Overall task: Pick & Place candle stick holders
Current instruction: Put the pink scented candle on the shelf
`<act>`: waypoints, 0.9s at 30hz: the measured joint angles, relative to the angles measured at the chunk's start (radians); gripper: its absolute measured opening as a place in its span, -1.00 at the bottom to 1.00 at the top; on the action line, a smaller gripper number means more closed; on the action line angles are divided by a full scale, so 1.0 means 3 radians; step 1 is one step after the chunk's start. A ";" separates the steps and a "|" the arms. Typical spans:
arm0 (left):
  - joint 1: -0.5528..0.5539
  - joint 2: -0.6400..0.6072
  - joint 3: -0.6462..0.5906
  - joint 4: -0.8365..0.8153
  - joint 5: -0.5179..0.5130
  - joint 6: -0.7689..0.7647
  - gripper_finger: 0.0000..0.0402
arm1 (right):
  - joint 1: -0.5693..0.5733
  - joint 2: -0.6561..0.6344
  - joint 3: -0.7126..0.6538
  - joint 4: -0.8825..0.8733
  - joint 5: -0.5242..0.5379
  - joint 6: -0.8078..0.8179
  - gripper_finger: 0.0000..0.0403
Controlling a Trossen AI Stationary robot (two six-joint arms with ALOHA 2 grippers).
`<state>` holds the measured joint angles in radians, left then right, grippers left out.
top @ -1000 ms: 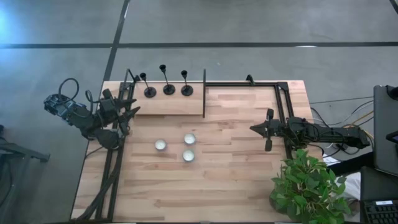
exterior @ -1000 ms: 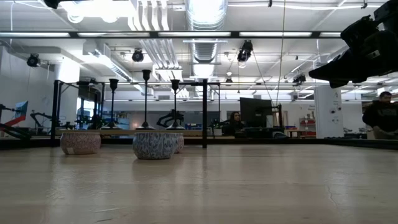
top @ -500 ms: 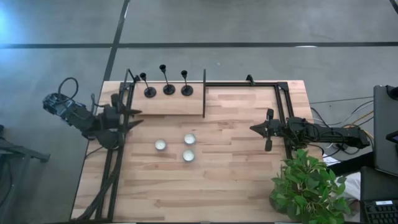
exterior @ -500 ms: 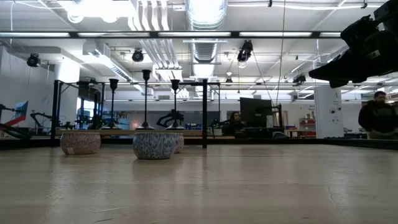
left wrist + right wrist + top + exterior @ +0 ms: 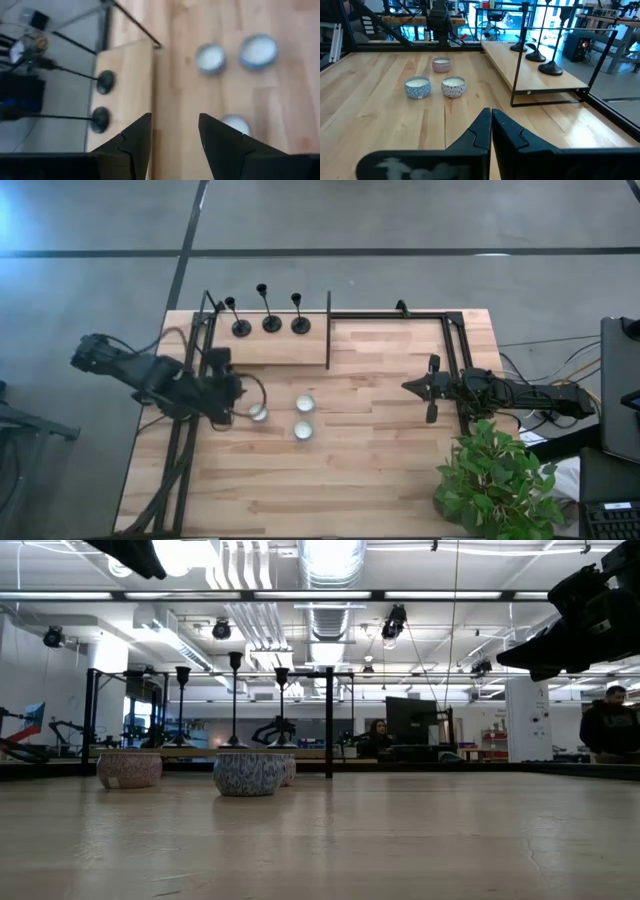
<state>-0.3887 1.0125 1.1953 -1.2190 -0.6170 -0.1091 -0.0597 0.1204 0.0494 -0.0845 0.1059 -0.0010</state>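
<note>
Light source: bright ceiling strips (image 5: 320, 595) glare white in the low view.
Table (image 5: 380, 470): evenly lit, shadows faint.
Blur: left wrist view smeared; tealights (image 5: 210, 57) soft-edged.
Focus: right wrist view sharp on the far shelf (image 5: 540, 75), near fingers soft.

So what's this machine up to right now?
Nothing is picked up yet. The left gripper hangs open and empty over the table next to three tealights. The three candle holders stand untouched on a raised shelf at the back. The right gripper waits shut at the right side.
</note>
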 joint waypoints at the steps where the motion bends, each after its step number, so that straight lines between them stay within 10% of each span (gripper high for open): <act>1: 0.0048 -0.0001 0.0001 0.0029 -0.0010 -0.0024 -0.16 | 0.0000 0.0000 0.0000 -0.0001 -0.0001 0.0000 -0.96; 17: 0.1483 -0.0087 -0.0843 0.0127 0.1603 0.0079 -0.16 | 0.0000 0.0006 0.0000 0.0001 0.0000 0.0000 -0.96; 27: 0.1857 0.0377 -0.0927 0.0014 0.1648 0.0082 -0.16 | 0.0000 0.0006 0.0000 0.0000 -0.0001 0.0000 -0.96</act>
<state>0.1684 1.1257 0.9173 -1.2147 -0.1227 -0.0845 -0.0597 0.1223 0.0494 -0.0845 0.1056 -0.0010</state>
